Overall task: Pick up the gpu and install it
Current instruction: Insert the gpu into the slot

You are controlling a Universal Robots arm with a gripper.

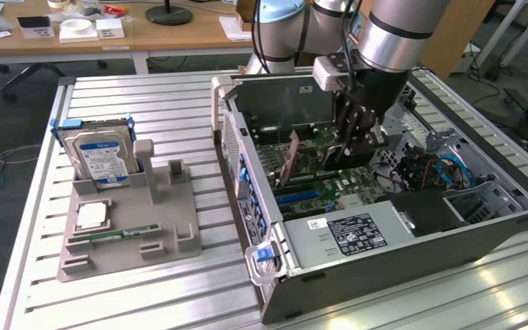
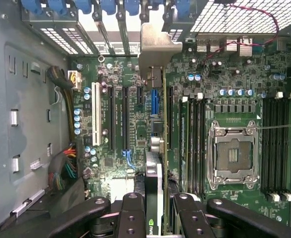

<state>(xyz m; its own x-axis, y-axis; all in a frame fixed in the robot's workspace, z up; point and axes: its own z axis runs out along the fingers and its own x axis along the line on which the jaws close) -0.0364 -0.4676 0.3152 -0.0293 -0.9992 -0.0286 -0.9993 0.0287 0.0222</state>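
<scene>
The gripper (image 1: 345,152) reaches down into the open computer case (image 1: 383,261), its jaws drawn narrow and clamped on the gpu (image 1: 291,161). In the wrist view the two dark fingers (image 2: 133,213) press either face of the card, which stands on edge over the motherboard (image 2: 120,124) beside the black expansion slots (image 2: 116,119). Its silver bracket (image 2: 155,47) lies at the case's rear wall. The card does not sit in a slot.

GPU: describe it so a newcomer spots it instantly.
Find the open computer case on the slatted table. Inside it, over the green motherboard, the gripper holds the gpu on edge. It is a thin flat card with a silver end bracket, and its back is brownish where the motherboard is green.
</scene>
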